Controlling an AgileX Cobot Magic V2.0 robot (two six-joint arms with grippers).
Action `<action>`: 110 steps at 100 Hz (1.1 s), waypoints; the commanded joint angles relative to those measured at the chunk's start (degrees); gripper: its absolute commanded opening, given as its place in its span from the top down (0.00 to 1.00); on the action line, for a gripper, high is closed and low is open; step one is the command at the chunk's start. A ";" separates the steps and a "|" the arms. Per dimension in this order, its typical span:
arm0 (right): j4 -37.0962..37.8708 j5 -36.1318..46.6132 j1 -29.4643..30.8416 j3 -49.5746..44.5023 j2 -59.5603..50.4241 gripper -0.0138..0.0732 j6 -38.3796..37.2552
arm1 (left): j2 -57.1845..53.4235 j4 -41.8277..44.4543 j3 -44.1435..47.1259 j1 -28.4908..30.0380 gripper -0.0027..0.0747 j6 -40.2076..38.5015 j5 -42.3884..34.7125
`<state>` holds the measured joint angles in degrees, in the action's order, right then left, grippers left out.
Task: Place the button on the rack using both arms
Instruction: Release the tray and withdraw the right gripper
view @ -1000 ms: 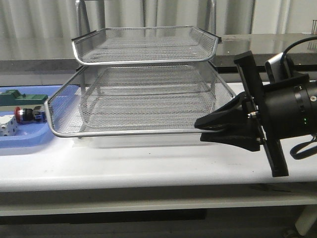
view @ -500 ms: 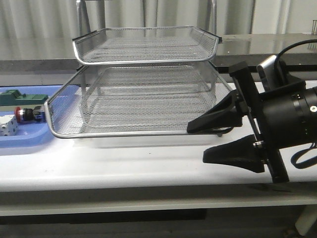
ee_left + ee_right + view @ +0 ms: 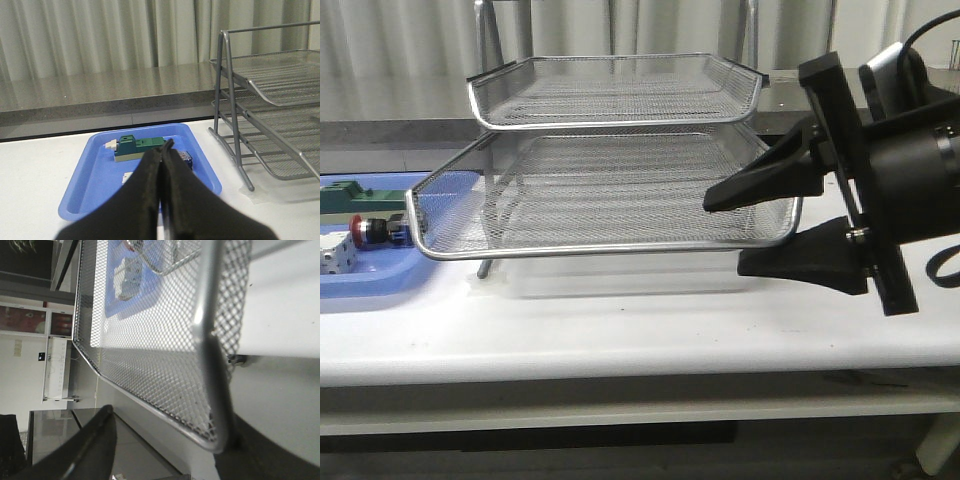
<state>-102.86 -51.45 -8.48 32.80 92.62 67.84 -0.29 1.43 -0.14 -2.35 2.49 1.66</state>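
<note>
The button (image 3: 372, 231) lies in the blue tray (image 3: 380, 285), far off to the side of the right gripper (image 3: 745, 230), beyond the rack's (image 3: 610, 160) far end. That gripper's jaws stand apart, one finger above and one below the lower basket's corner, seemingly touching its rim. The left gripper (image 3: 162, 150) is held level, pinched together, short of the tray, empty.

I am working in what looks like a lab test bench. I see a plain white table (image 3: 620, 340), pale pleated curtains (image 3: 100, 35) behind, and a dark grey stone-like counter (image 3: 100, 92).
</note>
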 commanded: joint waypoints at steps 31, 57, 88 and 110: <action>12.81 2.23 0.02 0.95 -14.30 0.35 -14.30 | -1.78 -0.39 3.19 0.01 0.99 -0.60 -5.08; 30.23 8.31 0.02 0.95 -23.32 0.35 -24.55 | -1.78 -0.39 3.19 0.01 0.99 -0.60 -5.08; 52.34 16.30 0.02 1.14 -36.53 0.35 -36.55 | -1.78 -0.39 3.19 0.01 0.99 -0.60 -5.08; 73.13 16.23 0.02 2.21 -44.45 0.36 -51.77 | -1.78 -0.39 3.19 0.01 0.99 -0.60 -5.08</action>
<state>-37.58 -35.98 -8.51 32.45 51.34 23.43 -0.29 1.43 -0.14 -2.35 2.49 1.66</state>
